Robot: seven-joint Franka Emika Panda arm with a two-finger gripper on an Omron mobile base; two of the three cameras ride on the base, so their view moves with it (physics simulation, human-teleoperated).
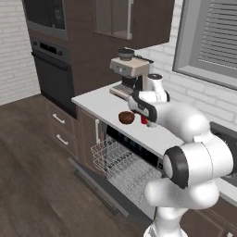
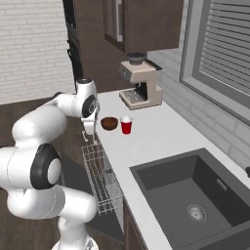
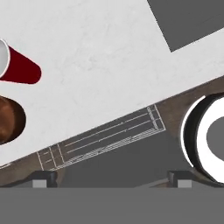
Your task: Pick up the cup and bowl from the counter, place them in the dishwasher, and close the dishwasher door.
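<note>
The red cup (image 2: pixel 126 125) stands upright on the light counter (image 2: pixel 161 136), with the dark-brown bowl (image 2: pixel 109 123) just beside it. In the left base view the bowl (image 1: pixel 126 117) is plain, while the cup (image 1: pixel 144 120) is mostly hidden behind my arm. My gripper (image 2: pixel 88 135) hangs open and empty over the counter's front edge, a little short of the bowl and above the dishwasher's wire rack (image 2: pixel 100 180). The hand view looks down on the cup (image 3: pixel 19 68), the bowl (image 3: pixel 8 120) and the rack (image 3: pixel 105 135). The dishwasher door (image 1: pixel 97 185) lies dropped open.
A beige coffee machine (image 1: pixel 132 74) stands at the back of the counter behind the bowl. The dark sink (image 2: pixel 195 195) is set in the counter to the right. A black wall oven (image 1: pixel 55 74) and brown drawers (image 1: pixel 60 127) are to the left of the dishwasher.
</note>
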